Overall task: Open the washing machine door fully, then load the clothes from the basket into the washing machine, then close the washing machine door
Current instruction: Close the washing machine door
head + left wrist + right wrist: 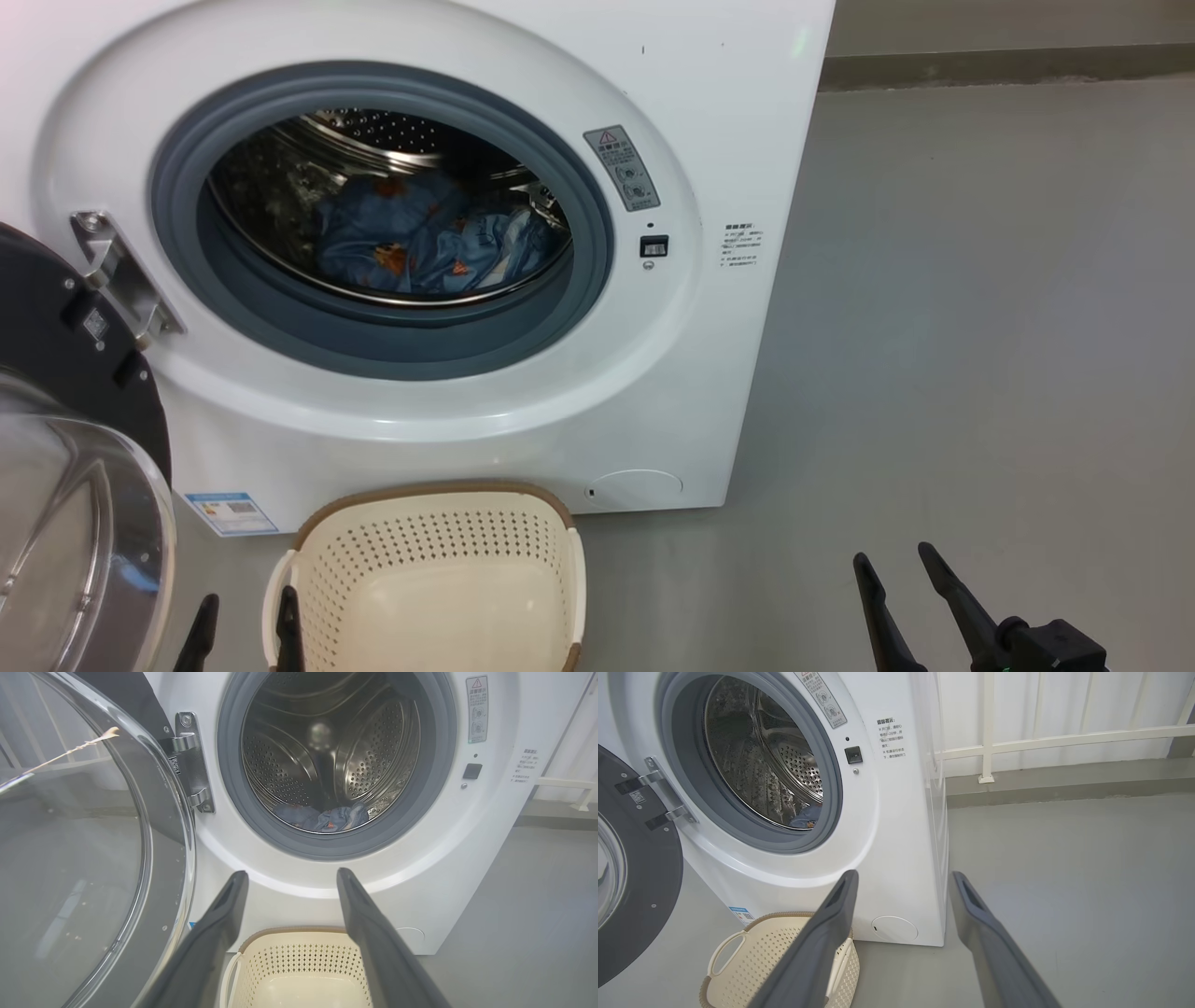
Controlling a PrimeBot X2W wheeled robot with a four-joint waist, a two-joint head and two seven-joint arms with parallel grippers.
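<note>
**Clerk:** Nearest things first. The hands?

**Inspector:** The left hand (pixel 247 597) is low at the near edge, with its fingers spread wide and nothing between them. One finger shows against the basket's left handle; whether it touches, I cannot tell. The right hand (pixel 892 555) is also spread and carries nothing. It hangs over the bare floor (pixel 980 327), well to the right of the machine.

**Clerk:** The basket?

**Inspector:** The basket (pixel 439 537) sits on the floor directly under the machine's opening. I judge it was placed there to keep the lift to the drum short. What shows of its inside is plain cream plastic, and the near end is cut off from view.

**Clerk:** The door?

**Inspector:** The door (pixel 65 327) is swung out to the left on its steel hinge (pixel 117 271). Its glass bowl is just beside the left hand. It stands wide, which leaves the opening unobstructed.

**Clerk:** And the clothes?

**Inspector:** The clothes (pixel 420 238) are blue with orange prints. They lie heaped at the bottom of the drum (pixel 373 131), behind the grey seal (pixel 373 345) of the washing machine (pixel 728 112). I see none hanging over the seal.

**Clerk:** Finding?

**Inspector:** Loading appears complete, and closing the door is outstanding. The left hand is better placed for that, being beside the door. The swing must carry the door round to the latch slot (pixel 653 245) on the right.
</note>
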